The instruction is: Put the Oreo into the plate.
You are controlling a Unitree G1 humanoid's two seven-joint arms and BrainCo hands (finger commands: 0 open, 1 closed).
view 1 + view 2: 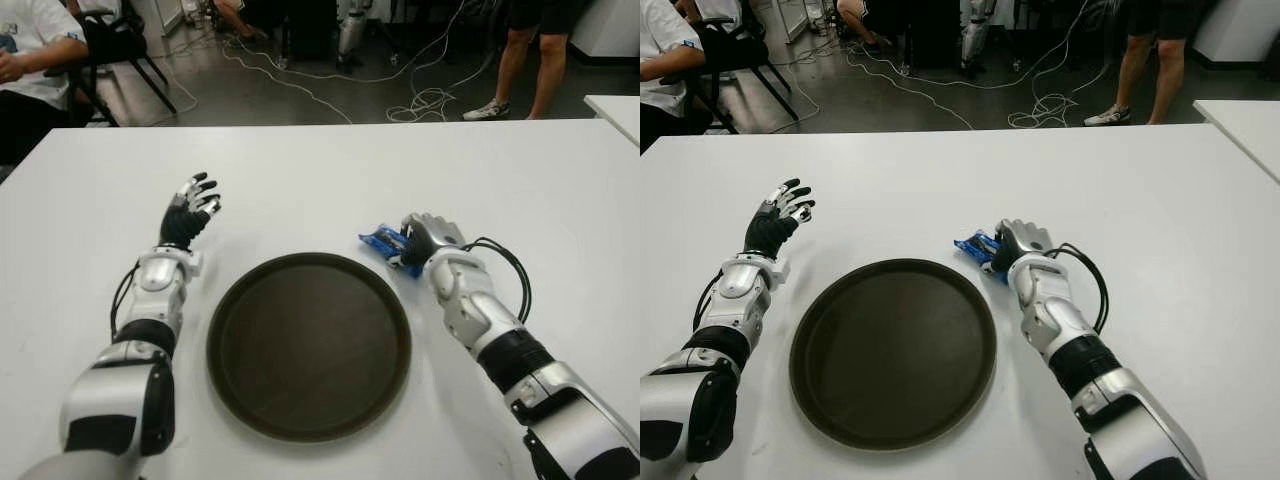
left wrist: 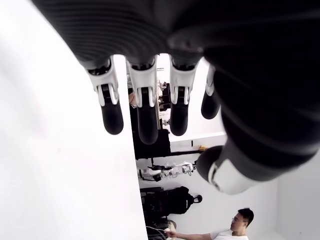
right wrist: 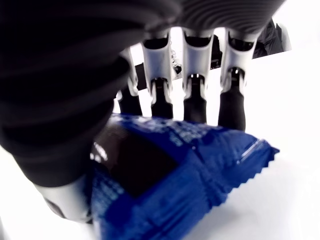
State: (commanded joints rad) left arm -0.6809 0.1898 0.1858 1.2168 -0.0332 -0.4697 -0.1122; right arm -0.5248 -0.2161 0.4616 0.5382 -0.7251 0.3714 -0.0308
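The Oreo (image 1: 382, 241) is a small blue packet lying on the white table (image 1: 320, 180), just past the upper right rim of the round dark brown plate (image 1: 310, 345). My right hand (image 1: 418, 240) is over the packet's right end. In the right wrist view its fingers (image 3: 192, 102) curl down over the blue wrapper (image 3: 190, 170) and the thumb presses against its side. The packet still touches the table. My left hand (image 1: 190, 210) shows left of the plate with fingers (image 2: 145, 115) spread and nothing in it.
The plate holds nothing. Beyond the table's far edge are a chair (image 1: 115, 50), a seated person (image 1: 25, 60), a standing person's legs (image 1: 525, 60) and cables (image 1: 420, 100) on the floor. A second white table corner (image 1: 615, 105) shows at the far right.
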